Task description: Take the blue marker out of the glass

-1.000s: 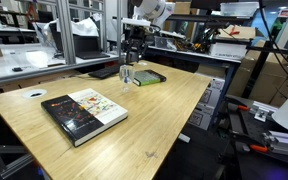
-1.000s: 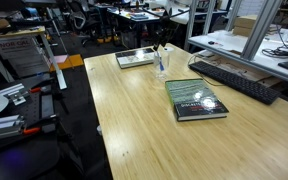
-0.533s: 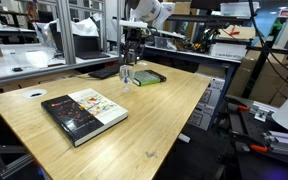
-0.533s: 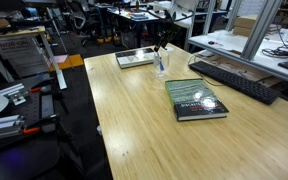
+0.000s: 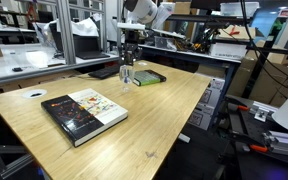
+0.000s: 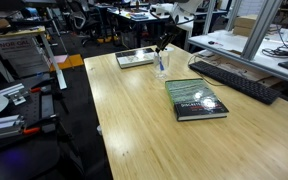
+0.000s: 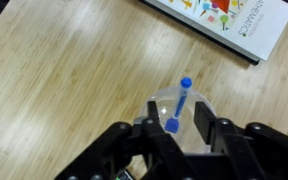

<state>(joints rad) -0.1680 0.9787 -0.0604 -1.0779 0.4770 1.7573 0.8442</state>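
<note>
The clear glass (image 7: pixel 200 108) stands on the wooden table, with the blue marker (image 7: pixel 182 102) leaning inside it, its end pointing up. My gripper (image 7: pixel 180 122) is right above the glass. It is open, one finger on each side of the marker's top, not touching it. In both exterior views the gripper (image 5: pixel 130 58) (image 6: pixel 163 46) hangs straight over the glass (image 5: pixel 127 77) (image 6: pixel 161 66) at the table's far end. The marker shows as a thin blue stick there.
A flat green book (image 5: pixel 149 77) (image 6: pixel 135 58) lies just beside the glass. A larger book with a dark and white cover (image 5: pixel 84 112) (image 6: pixel 196 98) (image 7: pixel 224 20) lies mid-table. A keyboard (image 6: pixel 234 78) sits on the same wooden table. The table edge (image 5: pixel 184 125) is nearby.
The arm has shifted slightly over the glass and come a little lower. The marker and glass have not moved.
</note>
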